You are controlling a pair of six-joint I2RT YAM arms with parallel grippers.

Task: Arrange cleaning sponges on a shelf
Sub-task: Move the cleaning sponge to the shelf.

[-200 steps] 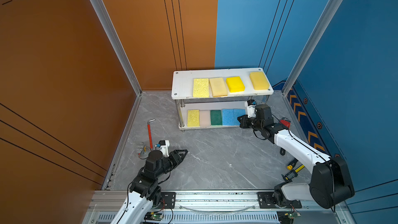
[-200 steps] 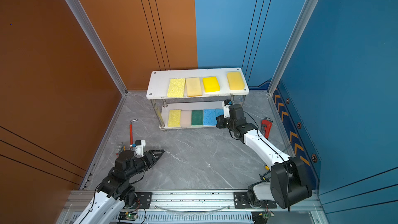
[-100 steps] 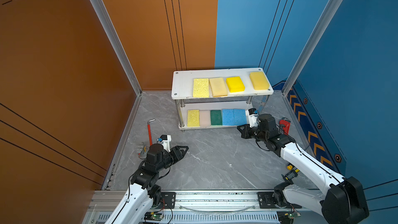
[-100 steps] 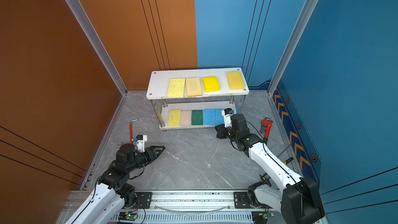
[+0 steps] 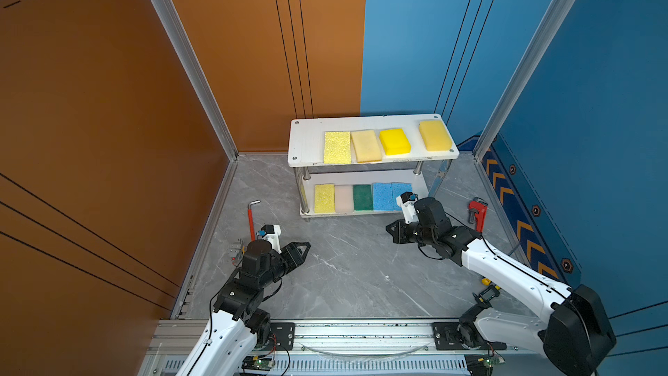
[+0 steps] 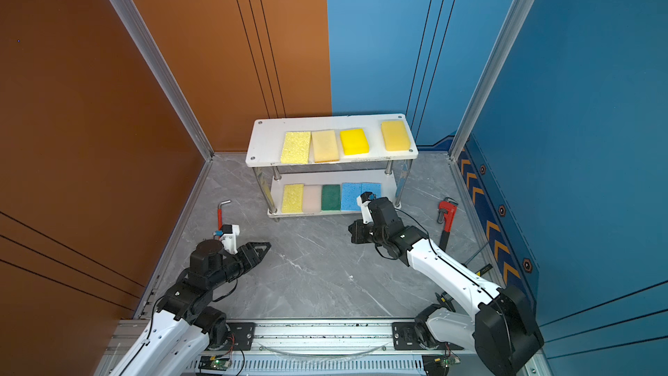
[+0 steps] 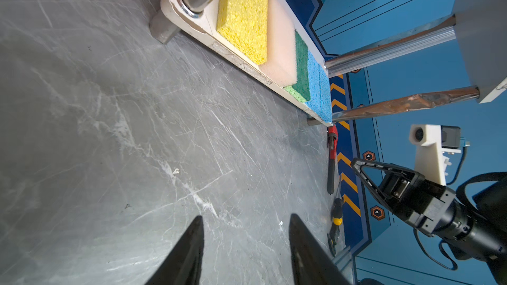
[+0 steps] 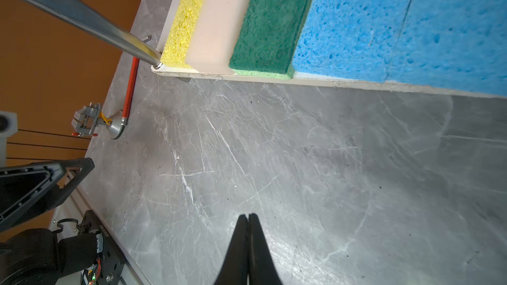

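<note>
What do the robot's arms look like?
The left arm and right arm have white shells, black joints and thin black cables by the wrists. The left tool and right tool are black, pointed triangles, each beside a white camera mount.

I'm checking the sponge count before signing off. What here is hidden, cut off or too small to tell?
- Rightmost blue sponge: near corner behind the right wrist camera mount in both top views; cut by the frame edge in the right wrist view.
- Small vise: partly behind the left arm in a top view.
- Yellow-handled tool: mostly behind the right arm in both top views.
</note>
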